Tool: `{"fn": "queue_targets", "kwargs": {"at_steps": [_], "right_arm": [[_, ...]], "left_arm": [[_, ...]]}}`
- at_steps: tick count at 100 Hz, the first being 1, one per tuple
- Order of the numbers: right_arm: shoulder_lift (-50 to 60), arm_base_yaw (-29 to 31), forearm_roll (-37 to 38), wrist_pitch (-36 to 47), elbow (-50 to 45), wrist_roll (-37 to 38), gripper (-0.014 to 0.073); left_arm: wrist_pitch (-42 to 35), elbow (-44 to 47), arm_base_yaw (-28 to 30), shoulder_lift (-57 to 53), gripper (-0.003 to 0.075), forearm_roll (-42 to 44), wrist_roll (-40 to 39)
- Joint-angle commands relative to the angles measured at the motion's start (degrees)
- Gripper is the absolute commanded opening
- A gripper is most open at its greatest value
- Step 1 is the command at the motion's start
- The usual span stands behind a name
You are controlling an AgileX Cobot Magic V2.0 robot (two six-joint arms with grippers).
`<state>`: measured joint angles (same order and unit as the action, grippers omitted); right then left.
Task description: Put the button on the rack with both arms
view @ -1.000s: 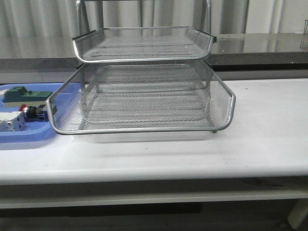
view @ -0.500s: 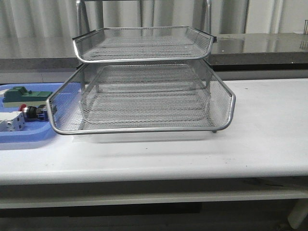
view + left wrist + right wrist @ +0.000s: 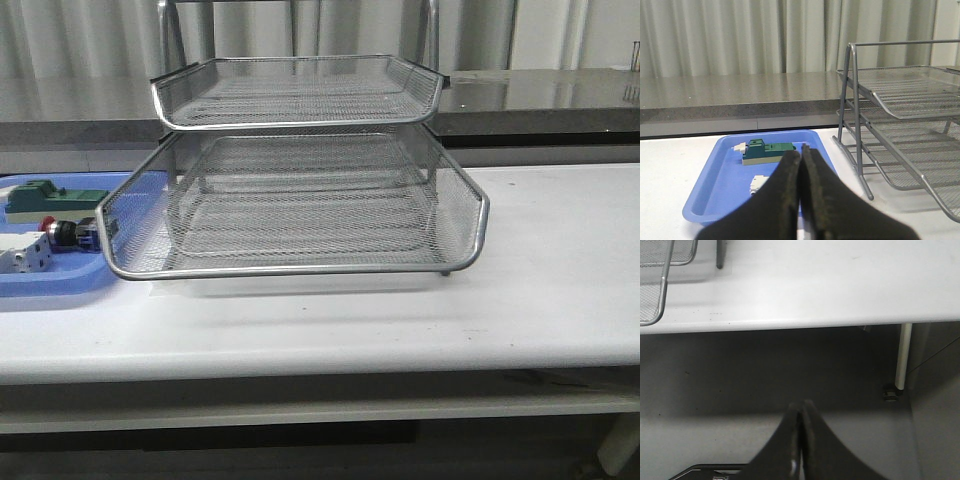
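The button (image 3: 66, 233), red cap with a black and silver body, lies in the blue tray (image 3: 40, 283) at the table's left, just left of the rack's lower tier. The silver wire-mesh rack (image 3: 300, 200) stands mid-table and also shows in the left wrist view (image 3: 900, 115). My left gripper (image 3: 801, 152) is shut and empty, held in front of the blue tray (image 3: 705, 200); its fingers hide the button there. My right gripper (image 3: 801, 407) is shut and empty, in front of the table edge, over the floor. Neither arm shows in the front view.
A green block (image 3: 45, 196) and a white-grey block (image 3: 22, 253) share the blue tray; the left wrist view shows the green block (image 3: 767, 151) and a white piece (image 3: 758, 183) too. A table leg (image 3: 902, 357) stands at the right. A grey counter (image 3: 540, 95) runs behind the table.
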<state>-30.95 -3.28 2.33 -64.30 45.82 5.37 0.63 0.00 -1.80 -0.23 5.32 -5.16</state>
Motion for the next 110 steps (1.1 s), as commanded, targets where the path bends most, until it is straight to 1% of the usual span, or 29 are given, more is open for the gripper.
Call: {"fn": "queue_targets", "kwargs": {"at_steps": [1,11,21,29,38,48,60,75,94,102,110], "right_arm": [[-0.2,0.4,0.9,3.3,2.0,-0.2,-0.0071],[-0.2,0.4,0.9,3.3,2.0,-0.2,-0.0071],[-0.2,0.4,0.9,3.3,2.0,-0.2,-0.0071],[-0.2,0.4,0.9,3.3,2.0,-0.2,-0.0071],[-0.2,0.4,0.9,3.3,2.0,-0.2,-0.0071],[-0.2,0.4,0.9,3.3,2.0,-0.2,-0.0071],[-0.2,0.4,0.9,3.3,2.0,-0.2,-0.0071],[-0.2,0.4,0.9,3.3,2.0,-0.2,-0.0071],[-0.2,0.4,0.9,3.3,2.0,-0.2,-0.0071],[-0.2,0.4,0.9,3.3,2.0,-0.2,-0.0071],[-0.2,0.4,0.9,3.3,2.0,-0.2,-0.0071]], "left_arm": [[-5.0,2.7,0.1,-2.0,-0.0020,-0.2,-0.7],[-5.1,2.7,0.1,-2.0,-0.0020,-0.9,-0.7],[-4.2,2.6,0.1,-2.0,-0.0020,-5.3,-0.7],[-1.8,1.9,0.1,-1.9,-0.0020,-9.9,-0.7],[0.2,0.5,0.1,-0.9,-0.0020,-11.5,-0.7],[5.2,-3.4,0.1,1.5,-0.0020,-12.0,-0.7],[9.7,-10.5,0.1,6.9,-0.0020,-11.1,-0.7],[14.5,-21.5,0.1,17.8,-0.0020,-6.9,-0.7],[26.2,-38.4,0.1,34.8,-0.0020,1.0,0.6],[31.5,-45.5,0.1,41.4,-0.0020,2.2,1.3],[34.2,-51.0,0.1,47.9,-0.0020,2.3,1.3]]}}
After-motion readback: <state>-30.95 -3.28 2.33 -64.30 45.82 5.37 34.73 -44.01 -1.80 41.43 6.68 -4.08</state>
